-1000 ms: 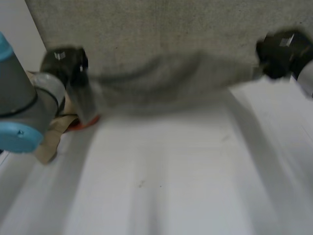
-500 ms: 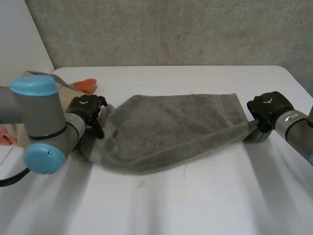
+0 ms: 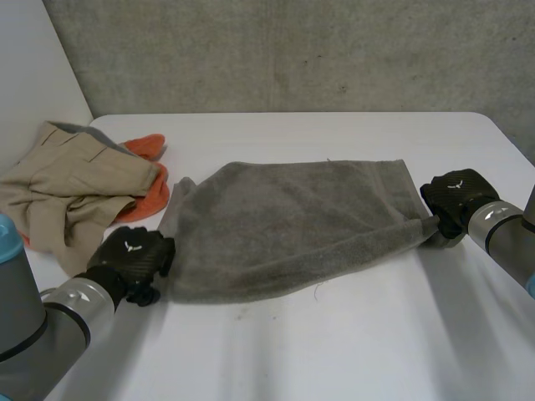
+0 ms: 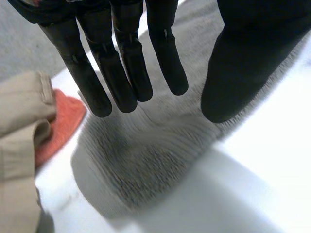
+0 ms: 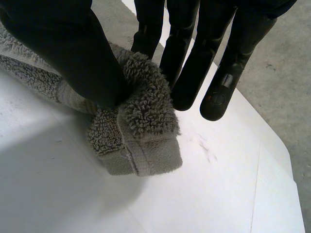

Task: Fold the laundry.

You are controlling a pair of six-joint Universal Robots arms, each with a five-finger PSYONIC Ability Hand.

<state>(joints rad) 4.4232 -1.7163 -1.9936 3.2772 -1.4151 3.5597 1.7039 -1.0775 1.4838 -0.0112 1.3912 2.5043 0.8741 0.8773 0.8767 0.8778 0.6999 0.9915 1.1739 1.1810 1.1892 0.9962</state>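
A grey towel lies spread across the middle of the white table, its near edge doubled over. My left hand hovers just off the towel's near left corner. In the left wrist view its fingers are straight, the thumb stands apart, and the towel lies loose below them. My right hand is at the towel's right corner. In the right wrist view its thumb and fingers pinch the bunched corner of the towel just above the table.
A crumpled beige garment lies at the far left of the table with an orange cloth under it, close to my left arm. The table's right edge runs just beyond my right hand. A grey floor shows behind the table.
The towel has come down from the air onto the table. My left hand has let go of its left end and drawn back toward the near left. The right hand keeps its pinch.
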